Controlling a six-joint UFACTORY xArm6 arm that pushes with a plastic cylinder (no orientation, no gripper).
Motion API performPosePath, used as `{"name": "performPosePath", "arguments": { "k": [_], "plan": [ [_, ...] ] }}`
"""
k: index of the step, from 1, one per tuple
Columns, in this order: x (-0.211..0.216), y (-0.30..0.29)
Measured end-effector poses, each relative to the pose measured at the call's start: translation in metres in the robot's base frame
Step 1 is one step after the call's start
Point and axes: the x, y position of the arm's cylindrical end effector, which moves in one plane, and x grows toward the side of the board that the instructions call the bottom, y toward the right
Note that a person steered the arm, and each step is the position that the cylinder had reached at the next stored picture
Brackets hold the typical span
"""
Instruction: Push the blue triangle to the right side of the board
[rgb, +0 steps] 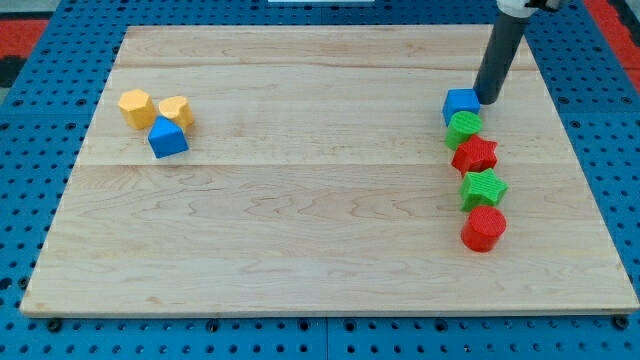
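The blue triangle lies near the view's left edge of the wooden board, touching a yellow hexagon and a yellow heart just above it. My tip is at the view's upper right, just right of a blue cube, far from the blue triangle.
Below the blue cube runs a column of blocks down the view's right side: a green round block, a red star, a green star and a red cylinder. Blue pegboard surrounds the board.
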Motion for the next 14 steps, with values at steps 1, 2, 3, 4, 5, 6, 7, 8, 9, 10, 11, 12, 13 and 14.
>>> {"name": "performPosePath", "arguments": {
  "k": [1, 2, 3, 4, 5, 6, 7, 8, 9, 10, 11, 12, 13, 14],
  "plan": [
    [-0.007, -0.003],
    [-0.041, -0.042],
    [0.028, -0.166],
    [0.154, -0.214],
    [0.190, -0.347],
    [0.193, -0.486],
    [0.154, -0.493],
    [0.085, -0.443],
    [0.054, -0.354],
    [0.026, -0.286],
    [0.023, -0.255],
    [0.032, -0.258],
    [0.080, -0.256],
    [0.038, -0.245]
  ]
}}
